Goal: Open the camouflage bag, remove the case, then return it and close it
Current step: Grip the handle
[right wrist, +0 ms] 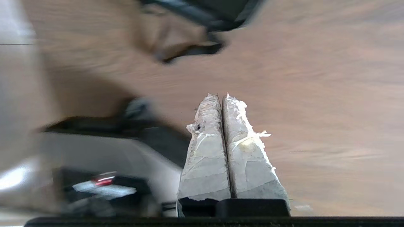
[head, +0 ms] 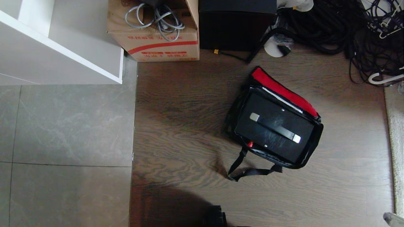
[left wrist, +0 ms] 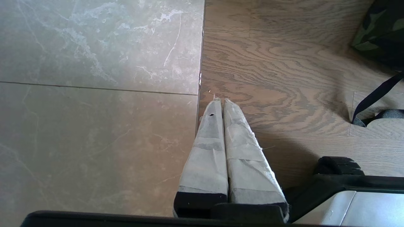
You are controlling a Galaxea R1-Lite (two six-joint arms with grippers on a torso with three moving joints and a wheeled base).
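Observation:
The camouflage bag lies open on the wooden floor, its red lid lining folded back on the far side. Inside it rests the flat black case, bar handle up, with a small red knob at its near edge. A black strap trails toward me. Neither gripper appears in the head view. My left gripper hangs shut and empty over the seam between tile and wood, with a corner of the bag off to one side. My right gripper is shut and empty above bare wood, in a blurred view.
A cardboard box holding grey cables and a larger black cube box stand at the back. Tangled black cables fill the far right. A white cabinet is at far left above grey tiles. A rug borders the right edge.

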